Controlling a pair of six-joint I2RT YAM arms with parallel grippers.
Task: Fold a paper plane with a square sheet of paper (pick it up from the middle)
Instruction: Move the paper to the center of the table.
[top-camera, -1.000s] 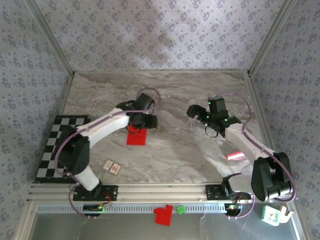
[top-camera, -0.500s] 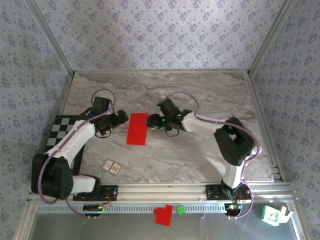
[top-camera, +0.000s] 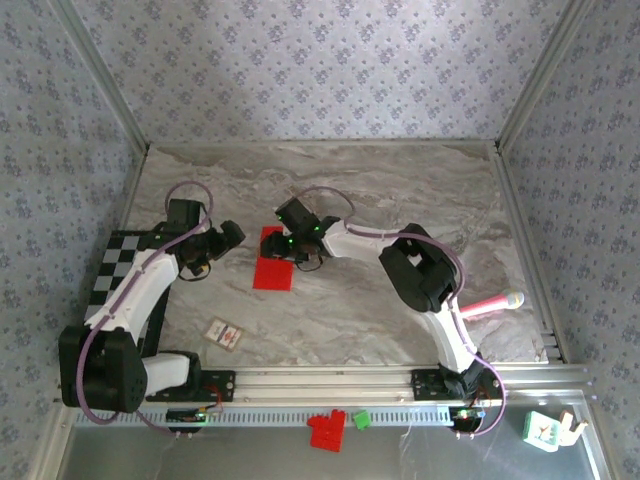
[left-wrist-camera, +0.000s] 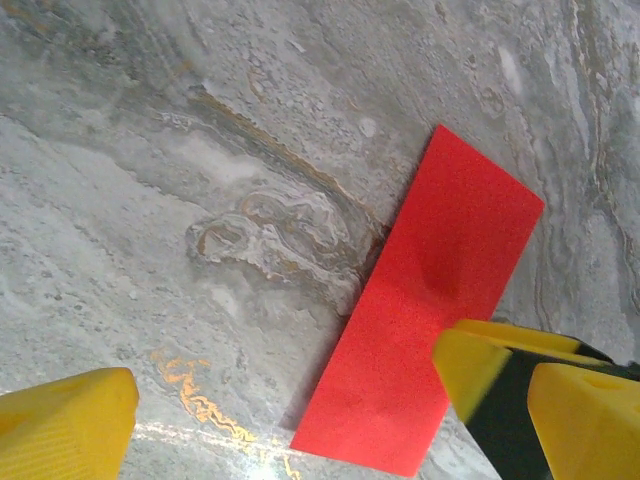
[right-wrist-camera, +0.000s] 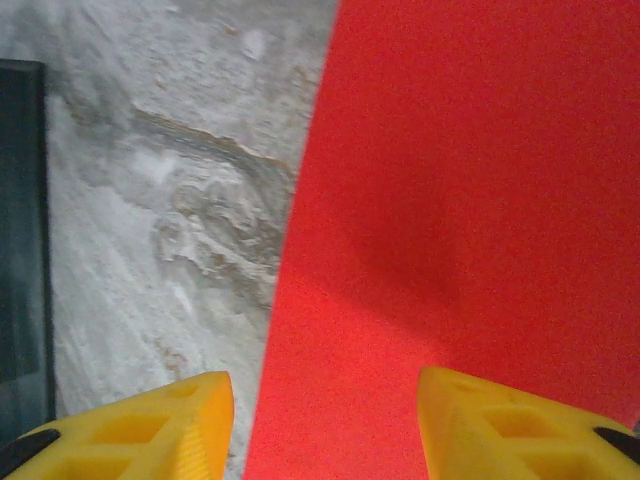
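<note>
**A:** Change of hands at the sheet of paper (top-camera: 273, 272)! A second ago the left gripper (top-camera: 225, 240) sat right on top of it. Now it has backed off to the left, toward the checkered board (top-camera: 108, 285), jaws spread wide and holding nothing.

**B:** Its wrist view agrees. The sheet lies flat on the marble table (left-wrist-camera: 200, 150) as a long red rectangle. One yellow finger of the right gripper overlaps its long edge in that view, and the left's own two are clear of it.

**A:** And look at the right gripper (top-camera: 285, 243)! It has swung across from the far right of the table and now hangs over the rectangle's far end.

**B:** From its own camera, the jaws stand apart, though narrower than the left's. One finger (right-wrist-camera: 150, 425) is above bare marble and the other above red, with the paper's long edge running between them. Nothing is pinched that I can see.

**A:** So where does that leave the plane?

**B:** Early days, I'd say. The rectangle suggests the sheet has been folded in half, but it's nowhere near a pointed dart. The right arm looks to be lining up on that edge for the next fold. Thin paper flat on hard marble is tricky, though. If a fingertip doesn't catch the edge cleanly, the whole sheet may just slide.
</note>
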